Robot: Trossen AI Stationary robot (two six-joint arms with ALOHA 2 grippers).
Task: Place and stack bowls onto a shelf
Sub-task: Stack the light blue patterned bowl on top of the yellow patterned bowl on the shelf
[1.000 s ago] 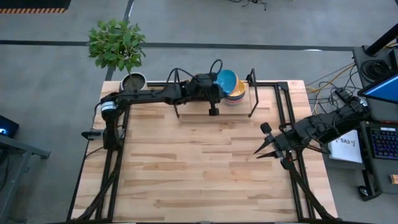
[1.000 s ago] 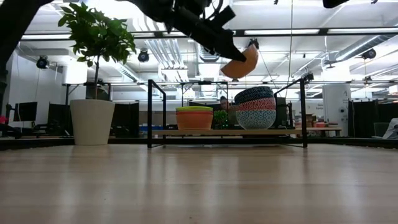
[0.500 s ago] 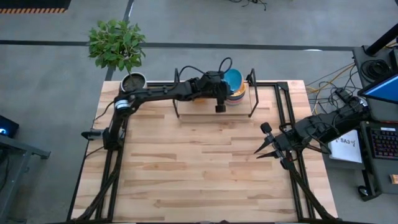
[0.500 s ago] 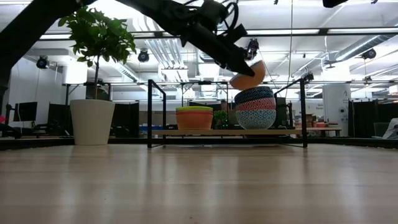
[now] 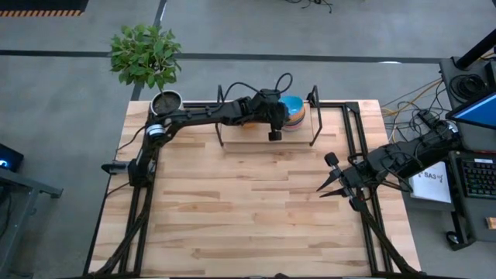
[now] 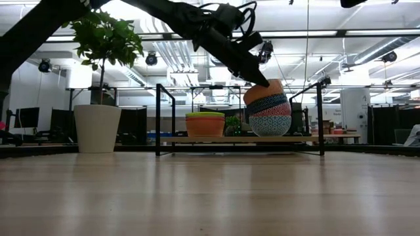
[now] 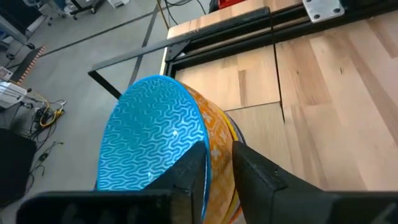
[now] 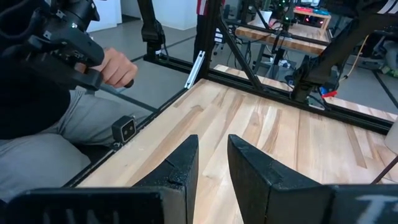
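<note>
An orange patterned bowl with a blue inside (image 7: 155, 143) sits slightly tilted on top of the right stack of bowls (image 6: 270, 115) on the shelf (image 6: 236, 139). My left gripper (image 7: 219, 152) slants down over the bowl from the table's left, open, with one finger on each side of the rim. A second, lower stack of bowls (image 6: 205, 124) stands on the shelf's left part. My right gripper (image 5: 335, 180) waits open above the table's right edge, with nothing between its fingers. My left gripper has one finger inside the bowl and one outside, astride the rim's near side (image 7: 217, 134). It comes slanting down from the table's left. The bowl (image 6: 262, 92) rests tilted on the stack below, not yet settled into it. Whether either finger touches the wall, I cannot tell.
A white plant pot (image 6: 96, 128) with a leafy plant stands at the far left corner beside the shelf. Black wire uprights (image 6: 319, 118) close each end of the shelf. A person's hand (image 8: 118, 68) shows beyond the table's edge. Bare wood (image 5: 248, 209) fills the near half.
My left gripper has gone down and toward the table's right, to the right stack. The orange bowl, which hung tilted above the shelf, has come down onto the top of that stack.
</note>
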